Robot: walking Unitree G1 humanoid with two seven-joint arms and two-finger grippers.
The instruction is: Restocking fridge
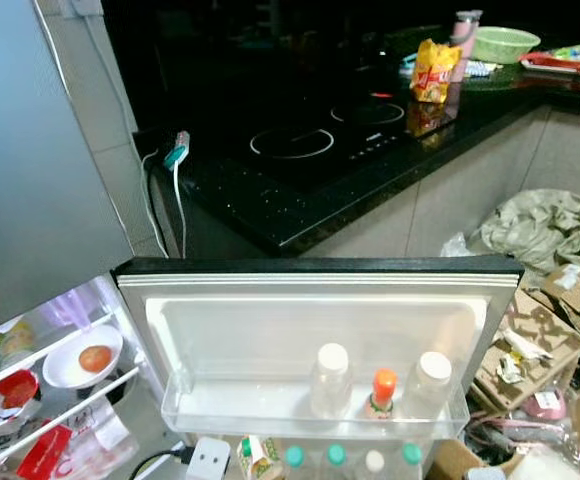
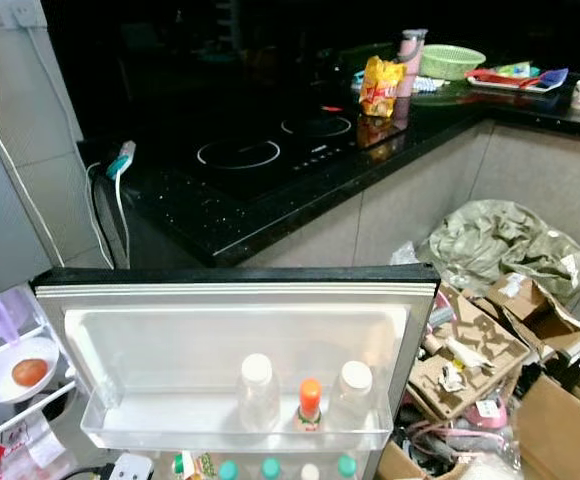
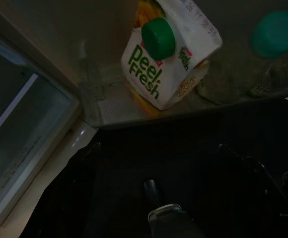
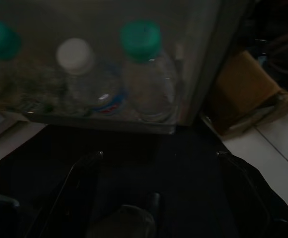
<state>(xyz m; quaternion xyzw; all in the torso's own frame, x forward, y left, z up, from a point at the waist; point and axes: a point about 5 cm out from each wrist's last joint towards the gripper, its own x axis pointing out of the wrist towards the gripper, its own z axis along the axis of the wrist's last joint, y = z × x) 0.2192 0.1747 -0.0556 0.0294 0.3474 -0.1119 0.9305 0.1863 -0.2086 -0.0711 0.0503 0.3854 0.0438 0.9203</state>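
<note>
Wide-open fridge door [image 1: 310, 270], boxes [image 2: 470, 355] beside

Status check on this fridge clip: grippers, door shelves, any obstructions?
Both arms idle, low. Fridge door open; three bottles on upper door shelf, juice carton below. Cardboard clutter on floor, right.

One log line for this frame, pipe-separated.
fridge door open | upper shelf: three bottles | lower shelf: juice carton, capped bottles | grippers idle, low
</note>
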